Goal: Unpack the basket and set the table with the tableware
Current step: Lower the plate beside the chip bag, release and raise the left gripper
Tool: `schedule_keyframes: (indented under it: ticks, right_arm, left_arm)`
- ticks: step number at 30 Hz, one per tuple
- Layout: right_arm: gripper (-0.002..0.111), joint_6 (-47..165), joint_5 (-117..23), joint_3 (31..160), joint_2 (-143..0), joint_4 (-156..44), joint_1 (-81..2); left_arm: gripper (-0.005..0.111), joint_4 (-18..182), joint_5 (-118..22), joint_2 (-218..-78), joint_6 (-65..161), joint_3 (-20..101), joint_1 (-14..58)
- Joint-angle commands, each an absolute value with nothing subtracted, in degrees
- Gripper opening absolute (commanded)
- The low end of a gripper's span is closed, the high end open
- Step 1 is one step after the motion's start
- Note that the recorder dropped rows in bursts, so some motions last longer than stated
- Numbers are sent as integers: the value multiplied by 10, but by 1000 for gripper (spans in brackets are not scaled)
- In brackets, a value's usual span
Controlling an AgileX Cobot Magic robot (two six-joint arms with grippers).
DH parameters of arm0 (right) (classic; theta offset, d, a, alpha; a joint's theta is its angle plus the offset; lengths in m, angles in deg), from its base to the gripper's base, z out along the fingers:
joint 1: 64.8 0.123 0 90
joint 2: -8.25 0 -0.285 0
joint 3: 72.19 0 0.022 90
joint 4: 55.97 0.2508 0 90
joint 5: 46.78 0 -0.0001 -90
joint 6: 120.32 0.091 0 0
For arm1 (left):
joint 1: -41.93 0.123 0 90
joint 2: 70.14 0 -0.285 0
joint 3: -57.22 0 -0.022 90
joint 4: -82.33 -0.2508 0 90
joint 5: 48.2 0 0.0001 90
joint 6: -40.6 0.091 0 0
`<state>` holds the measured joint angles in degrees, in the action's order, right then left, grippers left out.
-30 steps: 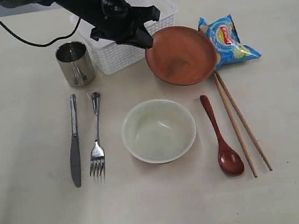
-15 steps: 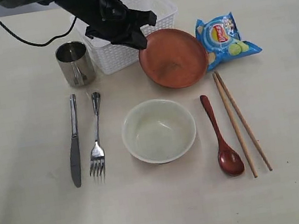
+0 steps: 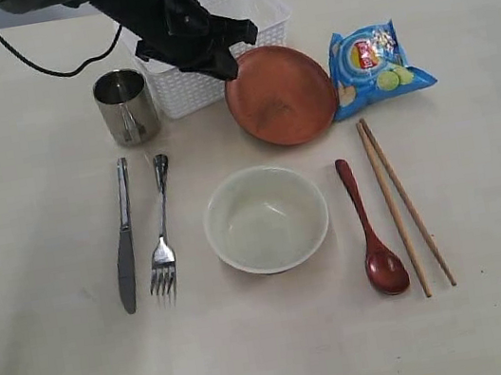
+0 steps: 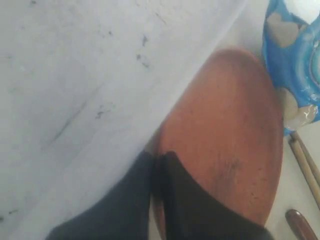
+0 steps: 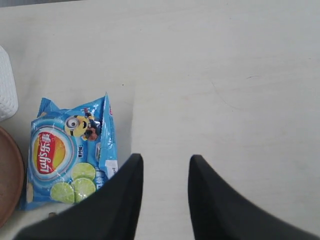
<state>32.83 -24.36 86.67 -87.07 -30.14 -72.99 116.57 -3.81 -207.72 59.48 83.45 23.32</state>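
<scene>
The left gripper [image 3: 227,58] was clamped on the near-basket rim of the brown plate [image 3: 281,96]. The plate sat tilted toward the table's [image 3: 485,206] far edge, between the basket [image 3: 184,91] and the snack bag [image 3: 373,66], crowding the bag. The right gripper [image 5: 164,167] hung beside the bag, jaws apart and empty.

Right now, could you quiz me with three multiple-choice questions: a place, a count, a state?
1. The pair of wooden chopsticks lies: A beside the reddish-brown wooden spoon, away from the pale cream bowl; B between steel fork and knife; C inside the steel cup.
2. Steel pieces out: A two; B three; C five.
3. The left gripper is: A wide open; B hidden; C shut on the round brown plate's rim.
A: they lie by the spoon. B: fork, knife, cup. C: it pinches the rim.
</scene>
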Motion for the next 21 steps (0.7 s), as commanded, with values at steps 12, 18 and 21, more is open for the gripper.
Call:
schedule_keyframes:
  ticks: [12, 18, 21]
  right_arm:
    - [30, 318, -243, 865, -867, -288, -733]
    - [30, 318, -243, 865, -867, -288, -733]
    - [30, 318, -243, 865, -867, -288, -733]
  left_arm:
    - [14, 1175, 13, -2072, 584, 832, 227]
    - [37, 1175, -2, -2072, 583, 832, 227]
    - [39, 1176, -6, -2072, 582, 832, 227]
